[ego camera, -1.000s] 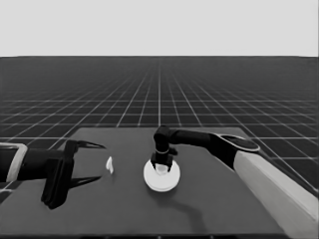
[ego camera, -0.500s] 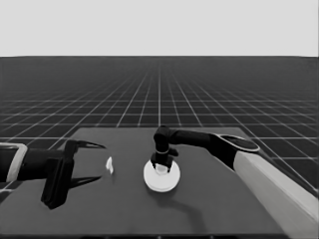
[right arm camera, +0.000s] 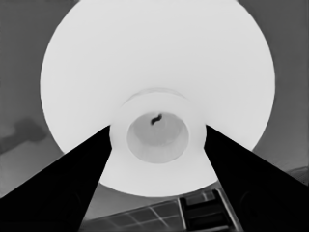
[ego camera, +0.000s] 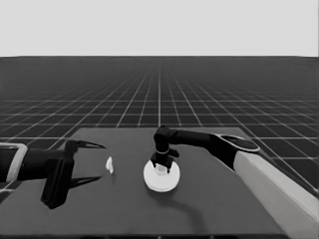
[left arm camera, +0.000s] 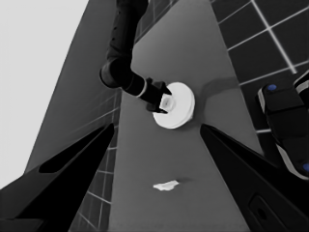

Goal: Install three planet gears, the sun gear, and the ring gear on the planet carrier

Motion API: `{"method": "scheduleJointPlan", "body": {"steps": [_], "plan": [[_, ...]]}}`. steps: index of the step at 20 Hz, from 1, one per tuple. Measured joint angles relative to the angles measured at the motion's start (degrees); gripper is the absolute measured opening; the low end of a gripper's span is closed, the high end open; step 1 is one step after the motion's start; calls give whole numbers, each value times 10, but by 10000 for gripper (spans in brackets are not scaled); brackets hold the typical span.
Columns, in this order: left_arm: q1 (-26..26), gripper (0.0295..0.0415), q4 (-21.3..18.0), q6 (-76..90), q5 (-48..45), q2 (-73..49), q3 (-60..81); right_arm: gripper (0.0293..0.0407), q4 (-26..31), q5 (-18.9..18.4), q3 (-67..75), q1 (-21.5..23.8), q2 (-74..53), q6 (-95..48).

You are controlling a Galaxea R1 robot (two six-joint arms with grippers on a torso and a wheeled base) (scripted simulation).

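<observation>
a: where does the larger round part [ego camera: 161, 175] sit, and which way does it face?

b: it lies flat on the tabletop [ego camera: 209, 204], about midway across, round face up. its raised middle with the small hole points straight up, so its axis stands upright. no long axis to speak of, it's round.

a: and the right gripper [ego camera: 163, 167]?

b: it comes down from above onto that raised middle. in the right wrist view the two fingers [right arm camera: 63, 183] stand either side of the hub, touching its sides, closed around the larger round part [right arm camera: 157, 87].

a: the left gripper [ego camera: 92, 162]?

b: over the tabletop's left end, fingers spread wide apart, nothing between them.

a: anything else lying about?

b: a thin white piece [ego camera: 109, 165], between the left gripper and the larger round part, apart from both. the left wrist view shows it as a small sliver [left arm camera: 165, 184] lying on the tabletop, well short of the larger round part [left arm camera: 176, 106].

a: anything in the way?

b: the right arm crosses over from the right side to the part. i can't see gears or the smaller round part.
</observation>
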Motion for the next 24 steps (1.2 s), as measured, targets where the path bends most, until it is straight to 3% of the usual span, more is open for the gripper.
{"method": "scheduleJointPlan", "body": {"steps": [12, 13, 14, 22, 24], "plan": [[0, 385, 0, 0, 0, 0, 0, 348, 0, 0, 0, -1, 0, 60], [0, 385, 0, 0, 0, 0, 0, 373, 0, 0, 0, -2, 0, 63], [0, 385, 0, 0, 0, 0, 0, 381, -1, 0, 0, -2, 0, 65], [0, 385, 0, 0, 0, 0, 0, 385, -1, 0, -1, -2, 0, 67], [0, 385, 0, 0, 0, 0, 0, 386, 29, -16, 24, 37, -7, -113]]}}
